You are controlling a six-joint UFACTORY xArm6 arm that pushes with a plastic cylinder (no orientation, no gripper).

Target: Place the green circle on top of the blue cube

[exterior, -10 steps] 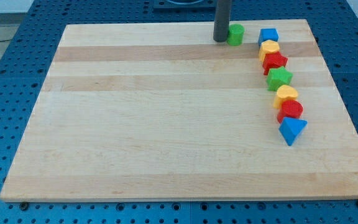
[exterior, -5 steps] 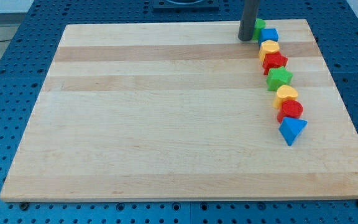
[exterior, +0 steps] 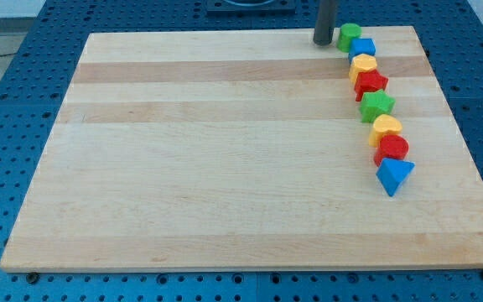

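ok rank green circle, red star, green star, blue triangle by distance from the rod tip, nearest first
From my tip at the view's top:
1. green circle, just to its right
2. red star, lower right
3. green star, below that
4. blue triangle, bottom of the row

Green circle [exterior: 348, 34] — blue cube [exterior: 362, 48]

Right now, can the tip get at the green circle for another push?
Probably yes. My tip sits just to the view's left of the green circle, with only bare board between them. The circle already touches the blue cube, at that cube's upper left in the view.
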